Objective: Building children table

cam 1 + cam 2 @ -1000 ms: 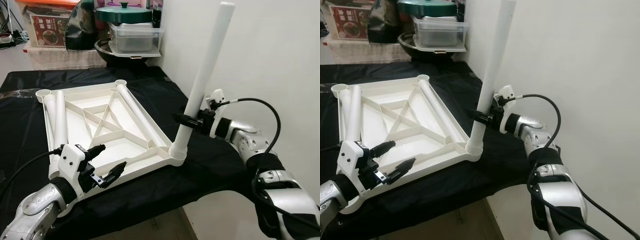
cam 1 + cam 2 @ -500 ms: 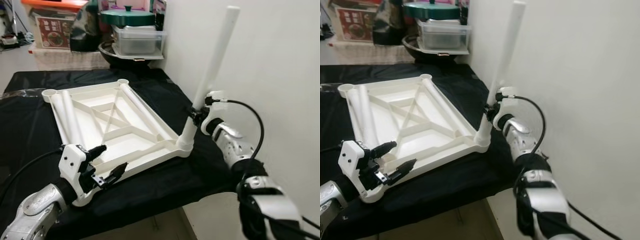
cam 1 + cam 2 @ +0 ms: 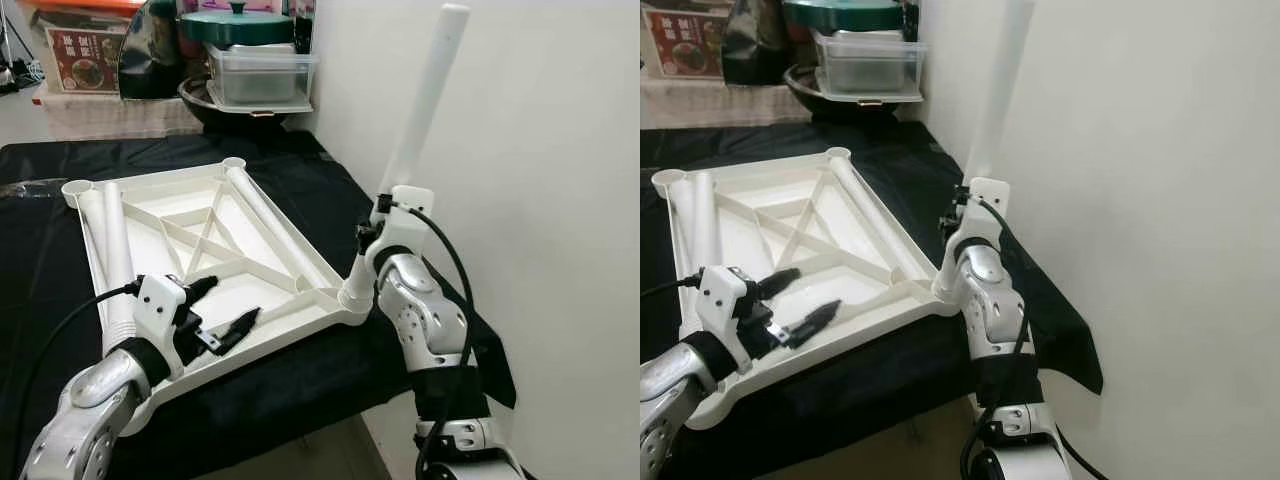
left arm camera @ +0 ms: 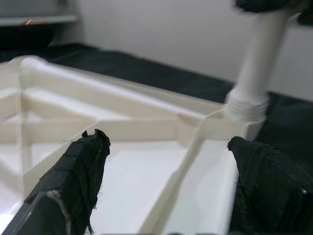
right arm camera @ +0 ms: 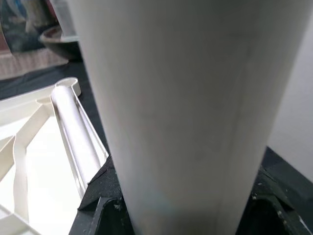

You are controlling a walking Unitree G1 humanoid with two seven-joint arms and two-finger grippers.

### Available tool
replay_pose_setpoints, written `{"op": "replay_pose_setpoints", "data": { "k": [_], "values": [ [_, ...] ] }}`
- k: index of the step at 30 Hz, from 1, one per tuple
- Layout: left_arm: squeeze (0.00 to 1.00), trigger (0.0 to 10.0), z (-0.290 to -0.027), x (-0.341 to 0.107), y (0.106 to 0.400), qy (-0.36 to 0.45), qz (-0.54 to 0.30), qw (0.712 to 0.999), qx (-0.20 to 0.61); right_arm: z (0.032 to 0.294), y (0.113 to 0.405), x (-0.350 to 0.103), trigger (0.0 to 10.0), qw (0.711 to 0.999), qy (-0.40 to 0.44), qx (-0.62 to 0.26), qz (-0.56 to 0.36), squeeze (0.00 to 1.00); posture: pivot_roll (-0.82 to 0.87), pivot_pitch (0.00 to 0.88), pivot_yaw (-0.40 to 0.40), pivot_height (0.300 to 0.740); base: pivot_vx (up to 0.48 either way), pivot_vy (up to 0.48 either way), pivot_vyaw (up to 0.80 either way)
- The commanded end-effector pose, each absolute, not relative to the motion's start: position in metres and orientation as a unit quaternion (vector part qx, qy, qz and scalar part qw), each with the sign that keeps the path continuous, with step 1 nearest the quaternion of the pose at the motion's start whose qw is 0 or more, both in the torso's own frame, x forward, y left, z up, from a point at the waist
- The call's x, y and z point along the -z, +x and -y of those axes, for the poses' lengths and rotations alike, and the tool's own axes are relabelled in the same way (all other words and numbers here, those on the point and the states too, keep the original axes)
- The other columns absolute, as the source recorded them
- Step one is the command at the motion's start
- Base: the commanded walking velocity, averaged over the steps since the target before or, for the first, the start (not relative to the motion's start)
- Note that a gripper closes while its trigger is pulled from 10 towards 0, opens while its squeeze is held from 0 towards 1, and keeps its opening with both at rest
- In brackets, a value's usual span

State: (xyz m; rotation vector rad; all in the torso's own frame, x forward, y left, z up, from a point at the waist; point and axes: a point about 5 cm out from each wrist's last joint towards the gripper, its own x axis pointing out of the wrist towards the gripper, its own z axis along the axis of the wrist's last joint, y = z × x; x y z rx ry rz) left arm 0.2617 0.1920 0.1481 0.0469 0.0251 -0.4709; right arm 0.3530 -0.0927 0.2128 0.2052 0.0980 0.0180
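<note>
The white plastic tabletop (image 3: 290, 335) lies upside down on a black cloth. A white leg (image 3: 420, 120) stands in its near right corner socket (image 4: 246, 106), leaning away to the right. My right gripper (image 3: 370, 232) is shut on the leg (image 5: 181, 98) low down, just above the socket. Three loose legs lie inside the tabletop, two along the left side (image 3: 115, 250) and one along the right (image 3: 262, 212). My left gripper (image 3: 228, 303) hovers open over the tabletop's near edge, its fingers (image 4: 83, 166) spread wide with nothing between them.
A white wall (image 3: 540, 200) runs close along the right. The black cloth (image 3: 330, 190) hangs over the table's right and near edges. At the back, a low shelf holds a green lidded pot (image 3: 240, 25), a clear container (image 3: 260, 75) and a dark bowl.
My right arm has swung in from the right, elbow now below the gripper, still holding the leg in its socket. My left gripper has crept slightly further over the tabletop's edge. The camera shifted.
</note>
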Motion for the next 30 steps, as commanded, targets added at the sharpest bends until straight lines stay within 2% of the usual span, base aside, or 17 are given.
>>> {"op": "replay_pose_setpoints", "data": {
  "k": [1,2,3,4,8,9,12,14,15,17,23,24,27,28,29,30],
  "values": [
    [0.00,10.0,-0.190,-0.149,0.263,0.020,-0.005,0.973,0.231,0.076,0.343,-0.214,10.0,0.984,0.160,-0.043,-0.063,0.00,0.10,0.000,-0.108,0.740,0.000,0.000,0.00],
    [0.00,10.0,-0.190,-0.149,0.263,0.020,-0.005,0.973,0.231,0.076,0.343,-0.214,10.0,0.984,0.160,-0.043,-0.063,0.00,0.10,0.000,-0.108,0.740,0.000,0.000,0.00],
    [0.00,10.0,-0.190,-0.148,0.263,0.018,-0.005,0.972,0.233,0.081,0.340,-0.213,10.0,0.985,0.158,-0.040,-0.059,1.00,0.10,0.000,-0.110,0.740,0.000,0.000,0.00],
    [0.00,10.0,-0.193,-0.147,0.263,-0.010,0.001,0.973,0.231,0.092,0.337,-0.213,10.0,0.986,0.152,-0.042,-0.051,1.00,0.10,0.000,-0.110,0.740,0.000,0.000,0.00],
    [0.00,10.0,-0.196,-0.146,0.263,-0.024,0.006,0.973,0.229,0.099,0.337,-0.219,10.0,0.986,0.154,-0.057,-0.034,1.00,0.11,0.000,-0.110,0.740,0.000,0.000,0.00],
    [0.00,10.0,-0.196,-0.146,0.263,-0.025,0.007,0.972,0.234,0.102,0.339,-0.226,10.0,0.984,0.158,-0.076,-0.016,0.00,0.10,0.000,-0.108,0.740,0.000,0.000,0.00],
    [0.00,10.0,-0.196,-0.145,0.262,-0.028,0.008,0.970,0.242,0.108,0.341,-0.237,10.0,0.982,0.146,-0.115,0.016,0.00,0.10,0.000,-0.108,0.740,0.000,0.000,0.00],
    [0.00,10.0,-0.196,-0.145,0.263,-0.039,0.008,0.967,0.251,0.112,0.339,-0.241,10.0,0.970,0.137,-0.200,0.025,0.00,0.10,0.000,-0.107,0.740,0.000,0.000,0.00],
    [0.00,10.0,-0.196,-0.145,0.263,-0.039,0.008,0.967,0.251,0.112,0.339,-0.241,10.0,0.970,0.137,-0.200,0.025,0.00,0.10,0.000,-0.107,0.740,0.000,0.000,0.00],
    [0.00,10.0,-0.195,-0.145,0.264,-0.050,0.008,0.964,0.259,0.113,0.330,-0.231,10.0,0.938,0.082,-0.336,0.017,0.00,0.10,0.000,-0.105,0.740,0.000,0.000,0.00],
    [0.00,10.0,-0.195,-0.144,0.264,-0.053,0.009,0.963,0.263,0.117,0.326,-0.215,10.0,0.905,0.018,-0.425,-0.003,0.00,0.10,0.000,-0.108,0.740,0.000,0.000,0.00],
    [0.00,10.0,-0.195,-0.143,0.264,-0.053,0.008,0.963,0.264,0.118,0.334,-0.210,10.0,0.894,0.008,-0.449,-0.017,0.00,0.11,0.000,-0.113,0.740,0.000,0.000,0.00],
    [0.00,10.0,-0.195,-0.143,0.265,-0.054,0.008,0.963,0.265,0.118,0.336,-0.209,10.0,0.890,0.008,-0.455,-0.020,0.00,0.11,0.000,-0.113,0.740,0.000,0.000,0.00],
    [0.00,10.0,-0.195,-0.143,0.264,-0.054,0.008,0.963,0.265,0.118,0.342,-0.207,4.1,0.887,0.002,-0.461,-0.025,0.00,0.12,0.000,-0.128,0.740,0.000,0.000,0.00],
    [0.00,10.0,-0.194,-0.143,0.264,-0.054,0.009,0.963,0.265,0.118,0.347,-0.206,4.1,0.883,-0.005,-0.469,-0.029,0.00,0.12,0.000,-0.128,0.740,0.000,0.000,0.00],
    [0.00,10.0,-0.194,-0.142,0.264,-0.054,0.008,0.963,0.265,0.118,0.351,-0.206,0.0,0.884,-0.004,-0.466,-0.030,0.00,0.13,0.000,-0.136,0.740,0.000,0.000,0.00]
  ]
}}
